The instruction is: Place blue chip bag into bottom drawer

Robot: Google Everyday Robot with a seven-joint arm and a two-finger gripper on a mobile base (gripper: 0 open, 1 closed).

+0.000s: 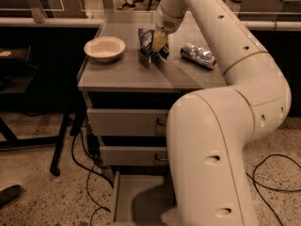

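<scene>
The blue chip bag stands on edge, lifted a little off the grey cabinet top, right of the bowl. My gripper reaches down from the arm and is shut on the bag's right side. The bottom drawer is pulled open at the foot of the cabinet, its flat grey floor partly hidden by my arm's big lower link.
A cream bowl sits at the left of the cabinet top. A silver can lies at the right. Two upper drawers are closed. Cables run on the floor to the left, next to a black stand leg.
</scene>
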